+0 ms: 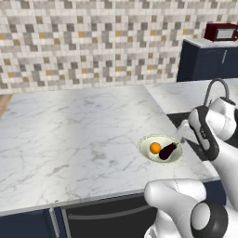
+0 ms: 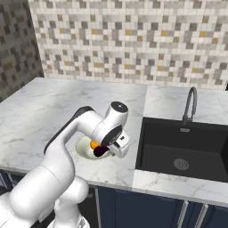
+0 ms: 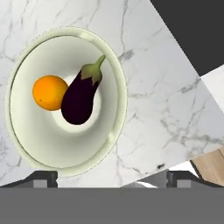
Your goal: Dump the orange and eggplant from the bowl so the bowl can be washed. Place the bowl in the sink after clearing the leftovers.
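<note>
The cream-white bowl (image 3: 30, 144) rests on the marble counter near its front edge, just left of the black sink (image 2: 160, 144). Inside it the orange (image 3: 49, 92) lies touching the dark purple eggplant (image 3: 81, 97), whose green stem points toward the sink side. In the base views the bowl (image 1: 149, 157) holds the orange (image 1: 155, 148) and the eggplant (image 1: 168, 151). My gripper (image 3: 111, 180) hovers above the bowl's sink-side rim, open, with nothing between its fingers. In the left base view the gripper (image 1: 182, 139) hangs over the bowl's right edge.
A grey gooseneck faucet (image 2: 191, 104) stands behind the sink. A red microwave (image 1: 222, 31) sits on a dark blue cabinet (image 1: 207, 60) at the far right. The counter (image 1: 69, 135) stretches wide to the left. Its front edge runs close to the bowl.
</note>
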